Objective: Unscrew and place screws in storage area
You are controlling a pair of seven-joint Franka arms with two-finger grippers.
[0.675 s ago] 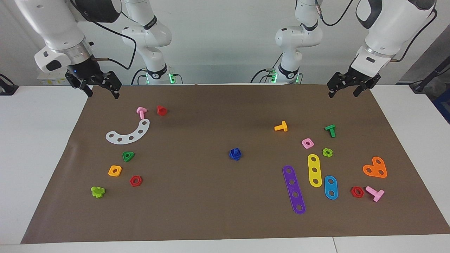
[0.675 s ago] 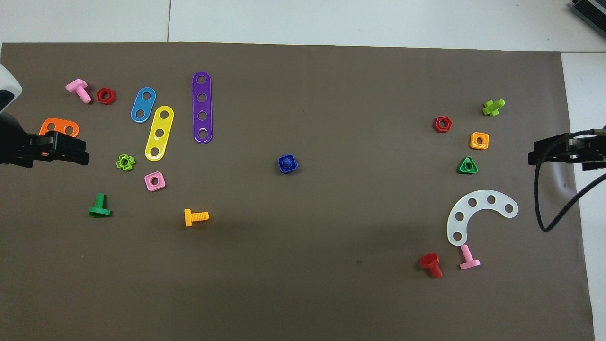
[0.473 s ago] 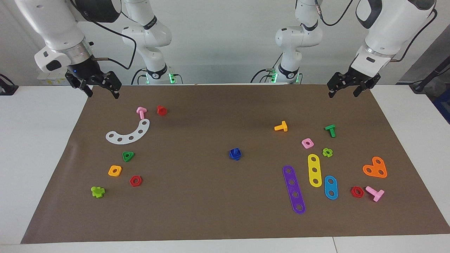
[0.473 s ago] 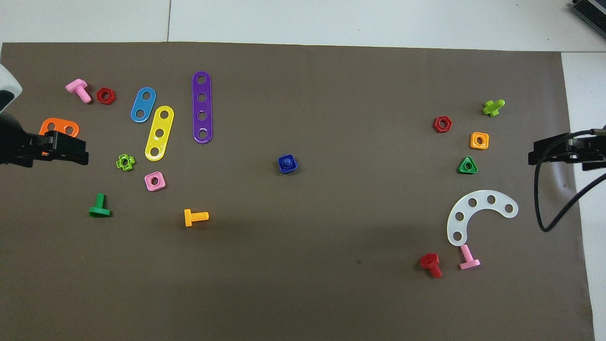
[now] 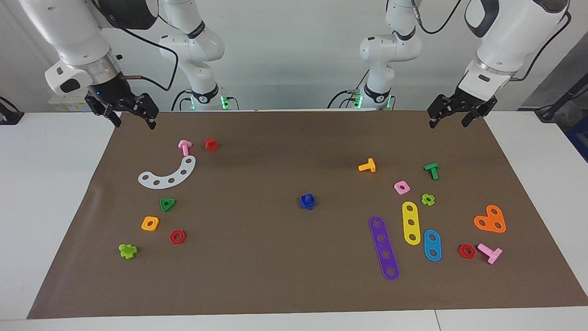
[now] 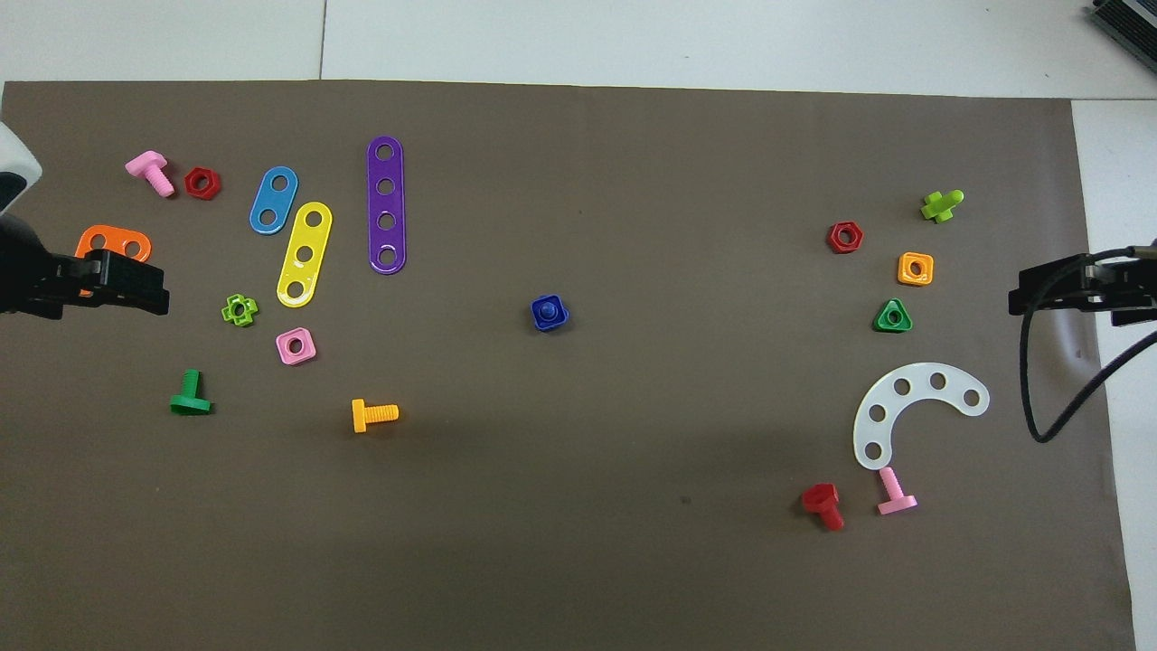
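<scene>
Facing view. The dark-blue bolt with its nut [image 5: 307, 201] sits alone near the middle of the brown paper mat [image 5: 257, 271], well apart from both arms. The right gripper [image 5: 132, 117] hangs over the mat's edge at the right arm's end, above the pink bolt [image 5: 184, 146] and the white curved strip [image 5: 168, 175]; its fingers stand apart and hold nothing. The left gripper [image 5: 449, 118] hangs over the mat's corner at the left arm's end, fingers likewise apart and empty. Judged risks: the blue assembly is small and low, so a pinch that lands off-centre could skid it across the paper; unscrewing calls for one gripper to hold the nut while the other turns the head, and a weak hold would let both parts spin together. Against the earlier frame, neither arm nor any part shows a visible shift.

Overhead view. The blue assembly [image 6: 549, 313] lies mid-mat, between the purple strip [image 6: 386, 204] and the red hexagonal nut [image 6: 844, 237]. The left gripper [image 6: 117, 285] covers part of the orange plate [image 6: 113, 241]; the right gripper [image 6: 1067, 285] shows at the mat's edge. Loose parts crowd both ends, so a released piece could land on one. Nothing differs from the earlier frame.
</scene>
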